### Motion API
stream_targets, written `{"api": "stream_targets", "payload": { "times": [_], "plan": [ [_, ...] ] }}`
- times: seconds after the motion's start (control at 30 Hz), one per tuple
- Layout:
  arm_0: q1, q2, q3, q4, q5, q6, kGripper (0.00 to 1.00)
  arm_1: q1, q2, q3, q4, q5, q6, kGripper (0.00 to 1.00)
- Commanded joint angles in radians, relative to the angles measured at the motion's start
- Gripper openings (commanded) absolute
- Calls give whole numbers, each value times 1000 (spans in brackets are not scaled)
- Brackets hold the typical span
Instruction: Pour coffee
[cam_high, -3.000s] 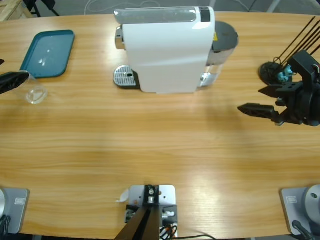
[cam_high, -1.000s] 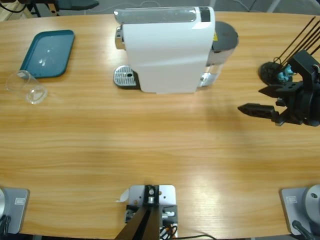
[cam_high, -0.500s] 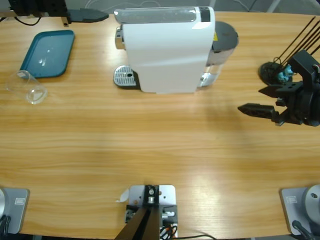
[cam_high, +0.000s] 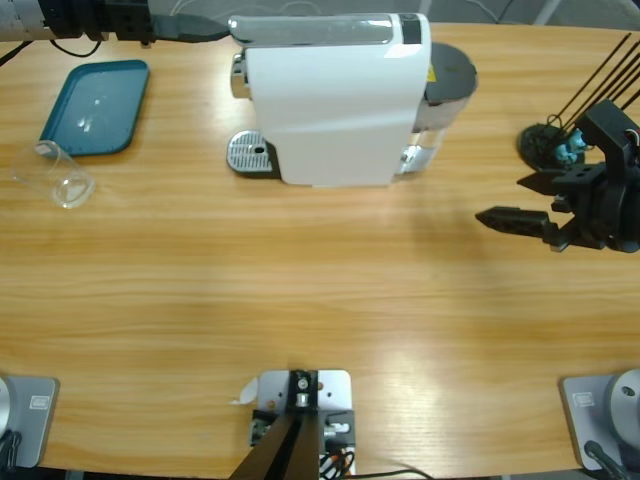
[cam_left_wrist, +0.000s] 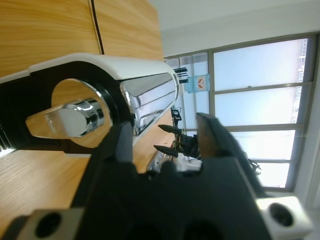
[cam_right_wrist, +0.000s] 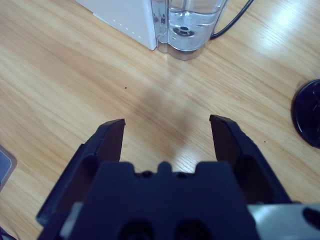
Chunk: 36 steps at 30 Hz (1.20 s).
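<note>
Since half a second ago we have pushed our left tool (cam_high: 205, 27), spread and empty, toward the tall white coffee machine's (cam_high: 335, 100) chrome lever (cam_left_wrist: 70, 120) at eleven o'clock; overshoot could shove it, no coffee showing.

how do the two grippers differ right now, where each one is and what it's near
The left gripper is at the table's far edge, right by the coffee machine's top end with its chrome lever; the right gripper hangs over bare table, apart from the machine, pointing toward it. Both are open and hold nothing.
</note>
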Motion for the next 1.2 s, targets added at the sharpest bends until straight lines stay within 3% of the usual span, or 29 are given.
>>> {"api": "stream_targets", "payload": {
  "times": [0.03,0.57,0.6,0.63,0.67,0.9,0.97,1.1,1.13,1.2],
  "plan": [
    [-17,9,7,-27,-22,-9,0,8,5,10,10,-13,6,736],
    [-25,-50,-93,-24,-14,-28,0,8,7,10,8,-14,6,737],
    [-25,-63,-96,-18,5,-19,15,8,8,10,9,-14,6,735],
    [-27,-82,-102,5,33,0,145,8,8,10,8,-14,6,735],
    [-31,-108,-113,55,68,35,215,8,8,10,8,-14,6,737],
    [-125,-341,-281,686,615,506,297,8,6,10,8,-14,6,734],
    [-186,-377,-320,826,791,645,405,8,0,10,9,-15,6,736],
    [-315,-446,-293,913,1135,855,544,8,-12,10,10,-22,6,734],
    [-335,-470,-269,911,1182,886,549,8,-14,10,9,-27,10,735],
    [-338,-503,-222,895,1193,894,675,8,-12,11,-5,-41,25,741]
  ]
}}
